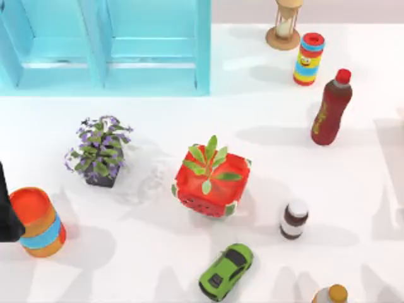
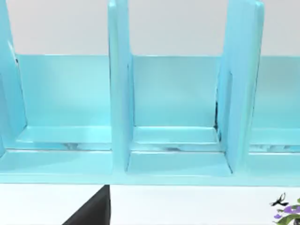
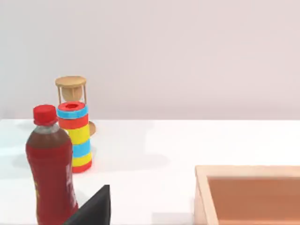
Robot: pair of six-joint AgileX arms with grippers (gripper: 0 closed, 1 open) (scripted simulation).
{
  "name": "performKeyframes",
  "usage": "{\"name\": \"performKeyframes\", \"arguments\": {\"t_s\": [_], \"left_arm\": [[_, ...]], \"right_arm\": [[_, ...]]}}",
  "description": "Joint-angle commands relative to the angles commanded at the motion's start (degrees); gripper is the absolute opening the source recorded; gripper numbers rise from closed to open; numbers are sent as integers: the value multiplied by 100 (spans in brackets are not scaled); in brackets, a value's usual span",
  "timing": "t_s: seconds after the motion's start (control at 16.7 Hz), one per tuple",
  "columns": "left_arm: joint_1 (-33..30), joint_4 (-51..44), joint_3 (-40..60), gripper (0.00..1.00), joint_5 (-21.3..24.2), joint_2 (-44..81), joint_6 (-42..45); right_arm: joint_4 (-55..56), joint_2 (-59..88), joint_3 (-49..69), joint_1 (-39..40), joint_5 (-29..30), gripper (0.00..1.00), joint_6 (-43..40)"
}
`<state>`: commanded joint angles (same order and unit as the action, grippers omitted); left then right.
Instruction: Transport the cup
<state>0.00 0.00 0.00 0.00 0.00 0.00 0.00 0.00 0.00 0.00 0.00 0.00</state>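
Note:
The cup (image 1: 39, 221) stands upright near the table's front left corner: wide and orange, with a red-orange rim, a light-blue band and a yellow-orange base. My left gripper (image 1: 7, 211) is a dark shape at the left edge, right against the cup's left side; I cannot tell whether it touches it. The left wrist view shows a black part of that gripper (image 2: 91, 211) before the blue shelf (image 2: 119, 117). A black part of my right gripper (image 3: 93, 208) sits near the red drink bottle (image 3: 50, 164).
The blue shelf (image 1: 107, 44) fills the back left. A purple plant (image 1: 100, 151), red planter (image 1: 211, 183), green car (image 1: 226, 271) and small brown bottle (image 1: 294, 218) crowd the middle. Striped canister (image 1: 308, 59), hourglass (image 1: 284, 25) and drink bottle (image 1: 331, 107) stand back right. A wooden box (image 3: 253, 194) is close by.

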Motion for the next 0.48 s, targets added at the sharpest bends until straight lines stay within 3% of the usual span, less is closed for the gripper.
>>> {"name": "performKeyframes", "arguments": {"t_s": [0.24,0.48], "left_arm": [[8,-133,111,100,2,170,44],[96,-850,773,100,-14,1132,243]], "right_arm": [[0,0,0,0,0,100,0],[0,0,0,0,0,100,0]]}}
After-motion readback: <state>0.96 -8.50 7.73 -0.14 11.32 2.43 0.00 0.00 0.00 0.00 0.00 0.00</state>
